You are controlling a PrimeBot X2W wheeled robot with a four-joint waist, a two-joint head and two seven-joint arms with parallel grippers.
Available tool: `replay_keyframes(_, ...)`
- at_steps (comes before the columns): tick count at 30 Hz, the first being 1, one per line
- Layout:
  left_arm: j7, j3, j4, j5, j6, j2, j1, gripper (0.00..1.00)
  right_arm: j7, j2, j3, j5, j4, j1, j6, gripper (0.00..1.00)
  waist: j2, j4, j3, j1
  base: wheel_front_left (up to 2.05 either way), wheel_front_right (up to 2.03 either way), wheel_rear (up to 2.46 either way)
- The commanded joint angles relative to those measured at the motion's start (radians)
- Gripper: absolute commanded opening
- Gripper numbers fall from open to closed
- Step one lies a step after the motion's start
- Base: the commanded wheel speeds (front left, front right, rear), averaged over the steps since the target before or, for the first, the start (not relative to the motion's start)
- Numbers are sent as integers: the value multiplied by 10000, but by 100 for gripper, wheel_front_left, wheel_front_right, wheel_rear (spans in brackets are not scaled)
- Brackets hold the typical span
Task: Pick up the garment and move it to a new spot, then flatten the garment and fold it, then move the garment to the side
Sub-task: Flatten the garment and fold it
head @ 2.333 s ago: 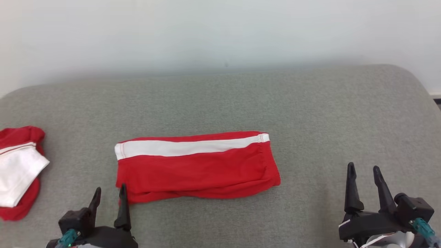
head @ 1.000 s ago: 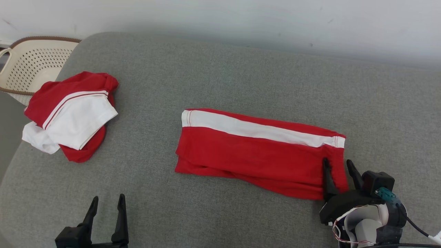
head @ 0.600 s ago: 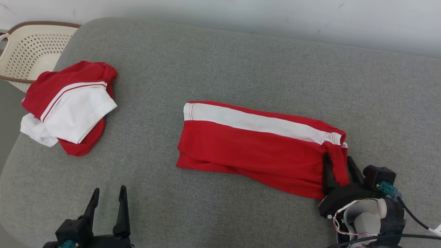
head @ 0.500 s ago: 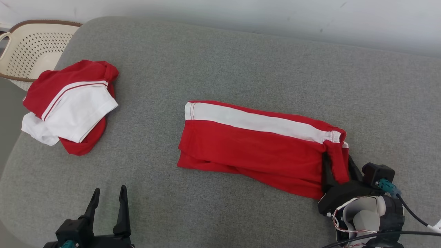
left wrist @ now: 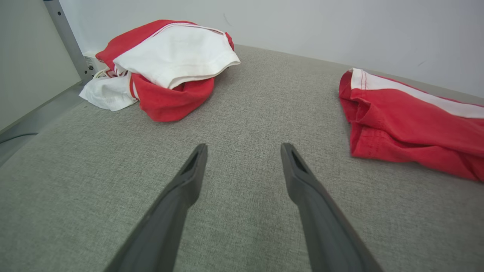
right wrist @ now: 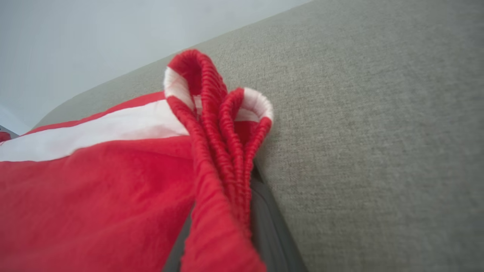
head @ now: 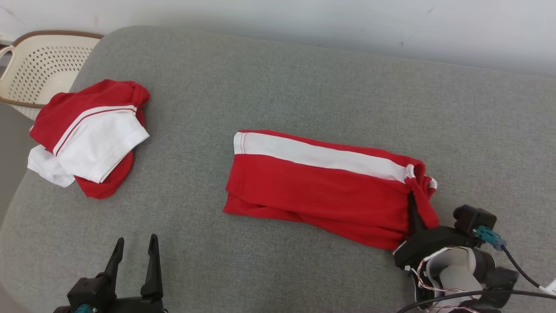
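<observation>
Nearest you, the left end effector (head: 136,238) hovers with fingers apart over the grey cushion (head: 304,78). The right end effector (head: 420,206) is clamped on the bunched waistband end of the red garment (head: 321,191), which lies mid-cushion folded into a long strip with a white band. I judge the folding not yet done, with the gripped end still to be folded back over the strip; no brand, label or writing is readable.
</observation>
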Motion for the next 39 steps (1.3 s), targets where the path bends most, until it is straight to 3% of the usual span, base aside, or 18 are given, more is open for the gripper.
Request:
replay_keyframes(1, -12, 15, -9, -77, -12, 8, 216, 100, 101, -50, -228, 156, 179, 524, -13, 0, -1, -135, -144, -1, 0, 0, 0)
replay_keyframes(13, -12, -99, -66, -38, 33, 8, 470, 100, 65, -1318, -767, 276, -110, 103, -11, 0, -1, -776, -594, -1, 0, 0, 0)
replay_keyframes(18, -12, -138, -33, -401, 83, 11, 530, 100, 394, -999, -203, 1221, -725, -107, -10, 0, -1, -869, -684, -1, 0, 0, 0)
replay_keyframes(27, -12, -329, 71, -355, 34, 7, 796, 100, 1946, -543, 2197, 3297, -3280, 301, -7, 0, -1, -676, -857, -1, 0, 0, 0)
replay_keyframes(33, -12, -456, 124, -426, 36, 7, 797, 100, 2474, -458, 2949, 3486, -3628, 369, -7, 0, -1, -434, -860, -1, 0, 0, 0)
replay_keyframes(39, -12, -703, 153, -518, 4, 7, 667, 100, 2352, -205, 3325, 3310, -2970, -25, -5, 0, -1, 39, -732, -1, 0, 0, 0)
